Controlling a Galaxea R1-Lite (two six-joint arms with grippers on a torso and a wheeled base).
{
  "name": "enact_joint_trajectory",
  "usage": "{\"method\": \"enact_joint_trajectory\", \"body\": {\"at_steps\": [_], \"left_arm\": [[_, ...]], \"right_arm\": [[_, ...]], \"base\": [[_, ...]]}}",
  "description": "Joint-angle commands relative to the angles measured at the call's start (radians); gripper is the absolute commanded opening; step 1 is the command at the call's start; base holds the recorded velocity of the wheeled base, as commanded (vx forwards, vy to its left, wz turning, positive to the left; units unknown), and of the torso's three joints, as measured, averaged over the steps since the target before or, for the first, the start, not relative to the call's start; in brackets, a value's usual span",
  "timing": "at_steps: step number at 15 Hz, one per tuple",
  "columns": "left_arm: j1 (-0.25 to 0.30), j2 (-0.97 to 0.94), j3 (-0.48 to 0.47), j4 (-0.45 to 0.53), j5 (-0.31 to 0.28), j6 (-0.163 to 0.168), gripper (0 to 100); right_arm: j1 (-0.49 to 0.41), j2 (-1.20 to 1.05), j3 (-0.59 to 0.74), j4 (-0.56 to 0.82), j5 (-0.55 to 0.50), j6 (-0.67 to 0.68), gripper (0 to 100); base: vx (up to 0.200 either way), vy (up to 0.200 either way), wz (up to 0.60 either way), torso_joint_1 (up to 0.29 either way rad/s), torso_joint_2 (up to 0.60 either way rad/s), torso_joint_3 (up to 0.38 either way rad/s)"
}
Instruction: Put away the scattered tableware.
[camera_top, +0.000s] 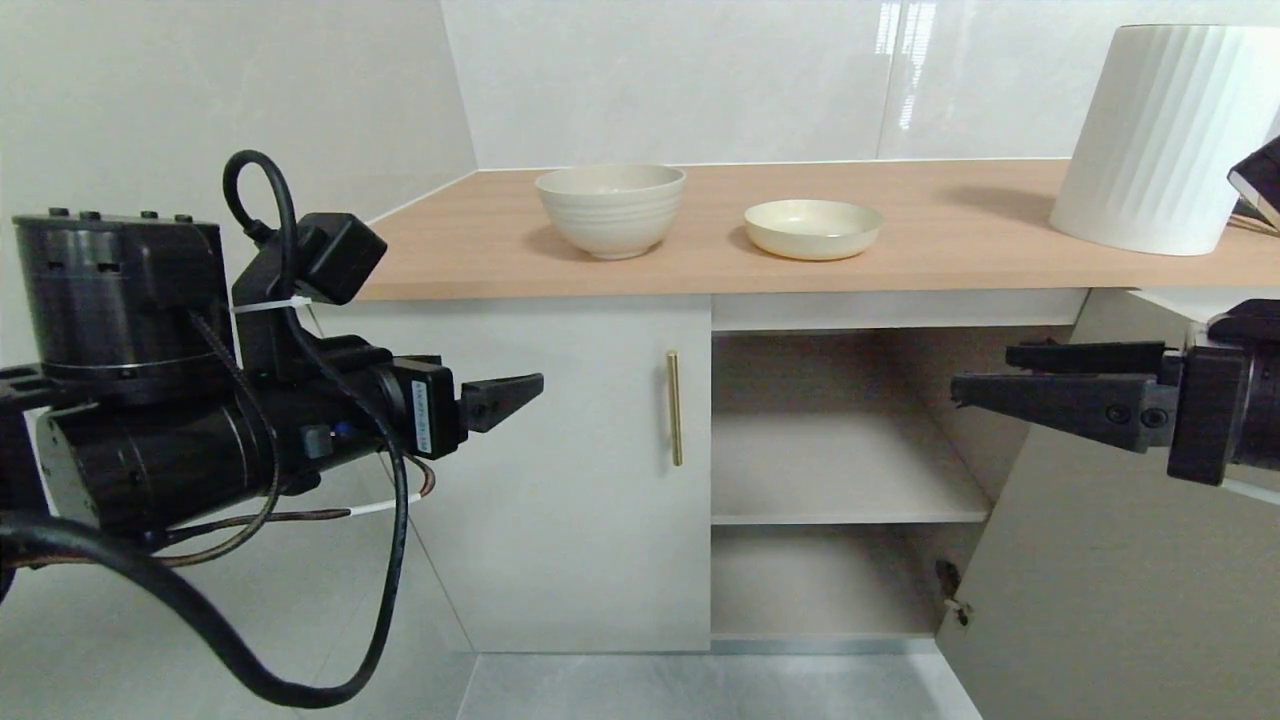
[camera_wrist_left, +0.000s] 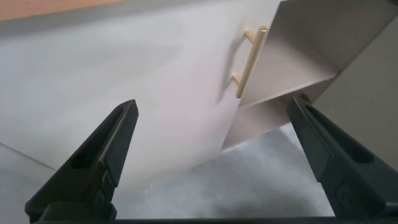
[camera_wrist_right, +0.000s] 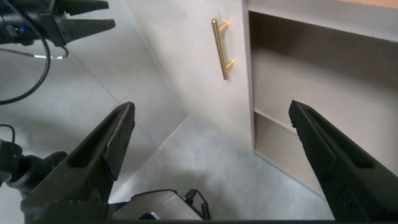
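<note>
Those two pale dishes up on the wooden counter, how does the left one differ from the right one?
The ribbed off-white deep bowl is tall with steep sides, while the smooth cream shallow dish is low and nearly flat. The bowl has horizontal ridges around its outside, the dish has none. The bowl looks greyer, the dish yellower. Both stand upright, apart, on the wooden countertop.

Cream ribbed bowl; pale yellow plate; wood-tone counter; gold handle.

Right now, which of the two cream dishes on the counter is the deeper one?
The ribbed bowl, on the robot's left; the dish beside it is low and smooth.
</note>
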Motion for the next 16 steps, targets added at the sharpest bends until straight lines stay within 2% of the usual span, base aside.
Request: {"method": "enact_joint_trajectory", "body": {"at_steps": [1, 4, 10, 16], "left_arm": [[0.0, 0.001, -0.001, -0.002, 0.003, 0.002, 100], [0.0, -0.008, -0.001, 0.001, 0.003, 0.005, 100], [0.0, -0.025, -0.001, -0.001, 0.003, 0.005, 100], [-0.014, -0.137, -0.002, 0.004, 0.003, 0.005, 100]], "right_arm": [[0.001, -0.001, 0.003, 0.0, 0.001, 0.0, 100], [0.0, -0.008, 0.019, 0.0, 0.046, 0.0, 100], [0.0, 0.014, 0.019, -0.064, 0.047, 0.0, 100], [0.0, 0.026, 0.016, -0.096, 0.047, 0.021, 100]], "base": [[0.0, 0.0, 0.0, 0.0, 0.0, 0.0], [0.2, 0.0, 0.0, 0.004, 0.0, 0.001], [0.2, 0.0, 0.0, 0.004, 0.0, 0.004], [0.0, 0.0, 0.0, 0.0, 0.0, 0.0]]}}
